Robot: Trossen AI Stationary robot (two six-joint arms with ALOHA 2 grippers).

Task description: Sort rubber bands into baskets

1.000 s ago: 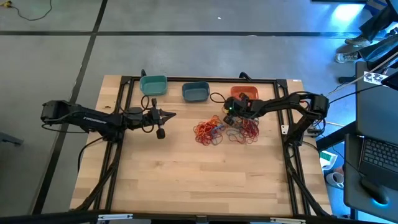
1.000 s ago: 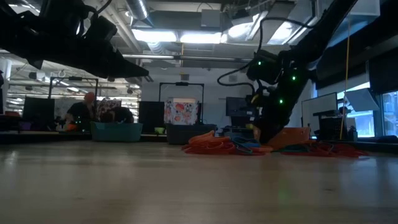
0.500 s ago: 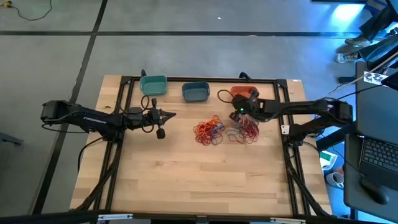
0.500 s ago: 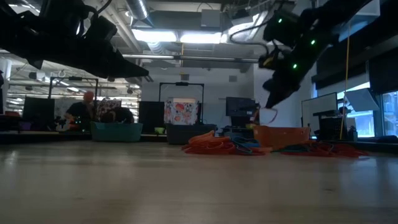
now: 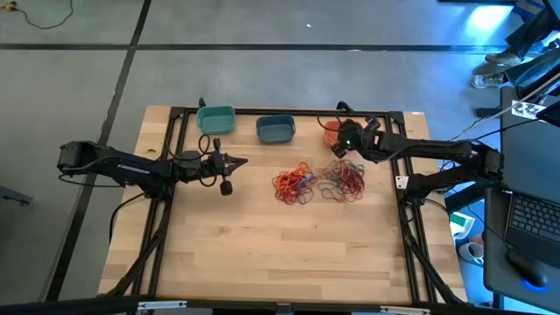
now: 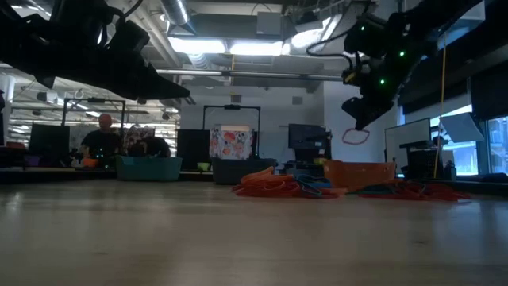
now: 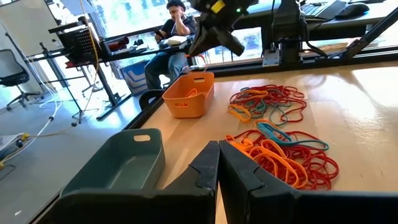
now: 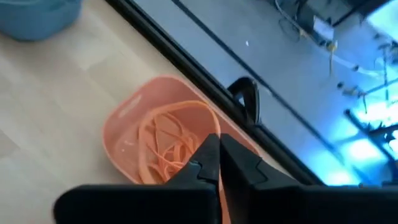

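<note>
The right gripper (image 8: 219, 163) had its fingers pressed together on a thin orange rubber band (image 6: 355, 136), which hung as a small loop below it in the low view. It was held in the air above the orange basket (image 5: 333, 129), which stood at the counter's far edge, just inside the black frame rail (image 5: 289, 113). From the right wrist, the basket (image 8: 163, 143) sat directly beneath the fingers, with several orange bands already lying inside.

The left gripper (image 7: 217, 163) hovered over the left part of the counter (image 5: 262, 245), its fingers pressed together on nothing, pointing towards the piles.

Two heaps of rubber bands lay in the middle of the counter, near each other but apart: a mostly orange one (image 5: 294, 184) and a redder one (image 5: 343, 182) just beside the right arm. The teal basket (image 5: 215, 119) and the slate blue basket (image 5: 275, 129) stood side by side along the far edge, well apart from the piles. The whole near half of the counter was bare wood. Beyond it, people sat at desks (image 6: 103, 144).
</note>
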